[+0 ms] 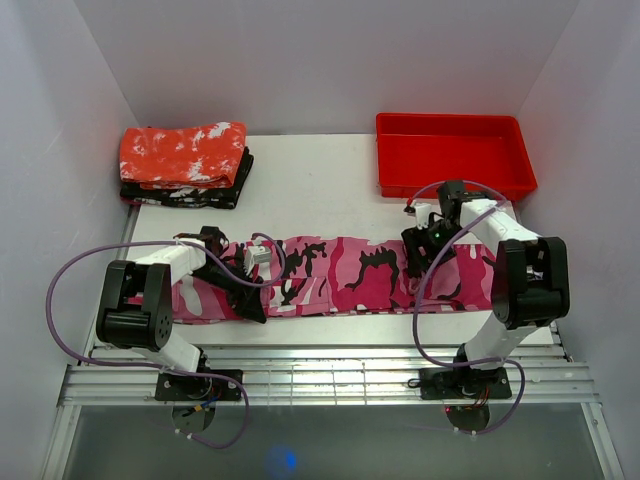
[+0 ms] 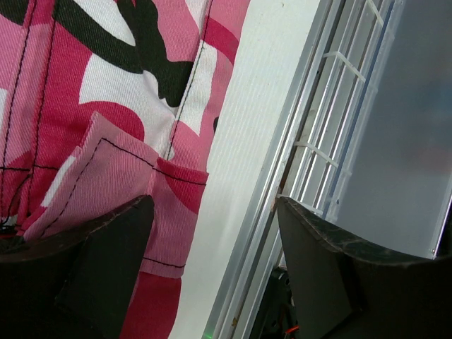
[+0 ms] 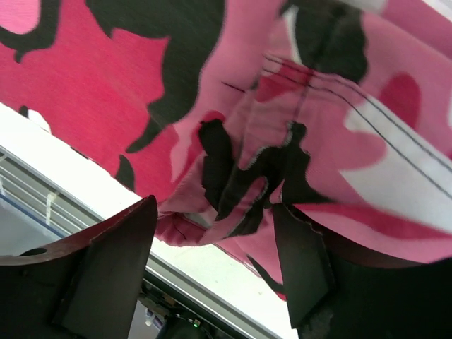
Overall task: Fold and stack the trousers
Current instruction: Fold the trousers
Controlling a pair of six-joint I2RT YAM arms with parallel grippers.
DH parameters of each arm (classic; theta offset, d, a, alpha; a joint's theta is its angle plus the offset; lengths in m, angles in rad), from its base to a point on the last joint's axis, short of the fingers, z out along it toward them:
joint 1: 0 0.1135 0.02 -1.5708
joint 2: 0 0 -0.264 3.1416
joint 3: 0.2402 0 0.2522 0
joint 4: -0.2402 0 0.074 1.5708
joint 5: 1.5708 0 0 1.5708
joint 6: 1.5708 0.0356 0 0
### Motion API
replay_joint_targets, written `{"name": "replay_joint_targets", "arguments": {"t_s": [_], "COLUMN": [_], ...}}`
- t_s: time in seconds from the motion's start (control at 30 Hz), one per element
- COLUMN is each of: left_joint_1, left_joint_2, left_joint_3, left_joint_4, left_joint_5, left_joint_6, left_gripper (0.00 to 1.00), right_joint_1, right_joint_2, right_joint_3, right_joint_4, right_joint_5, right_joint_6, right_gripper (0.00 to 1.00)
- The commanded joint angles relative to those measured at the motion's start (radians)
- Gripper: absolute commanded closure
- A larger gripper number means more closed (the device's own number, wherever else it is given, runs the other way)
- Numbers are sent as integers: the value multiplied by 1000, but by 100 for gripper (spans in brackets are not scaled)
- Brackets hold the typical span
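Left claw (image 2: 212,233) gaping wide, nothing between the fingers; one finger over pink cloth, the other out past the near edge of the worktop (image 2: 233,141). Right claw (image 3: 215,233) parted as well, a rumpled fold of hem lying in the gap, not seen pinched. Outward from both: the trousers (image 1: 340,275) stretched as one long band along the worktop's near edge, left end out past the left claw toward the near-left corner, right end out past the right claw toward the near-right corner. Apparently leg laid on leg, lengthwise fold done; crosswise folding judged not yet begun. Step in hand, probably: taking hold of the rumpled fold with the right claw. Needed next: closing each claw on the cloth edge directly below, catching all layers, then carrying one end over onto the other without dragging the band off the near edge. Farther out: folded red speckled cloth (image 1: 185,152) atop a dark folded piece (image 1: 190,195) at the far-left corner, likely the stacking spot; red tray (image 1: 455,155) at the far-right corner.
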Motion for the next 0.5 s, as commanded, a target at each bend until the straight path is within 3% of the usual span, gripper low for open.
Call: {"name": "replay_joint_targets", "arguments": {"t_s": [0.0,0.47], "left_joint_1": [15,15], "left_joint_2": [61,66], "left_joint_3": [-77,-88], "left_joint_4": [144,156], "left_joint_5": [-444,-441], "left_joint_6": [57,56], "left_gripper": [12,12], "right_joint_1": [44,181], "right_joint_2": [16,74], "right_joint_3": [4,12], "right_joint_4": [35,75], "right_joint_5": [-59,143], "right_joint_6": [55,98], "right_gripper": [29,38]}}
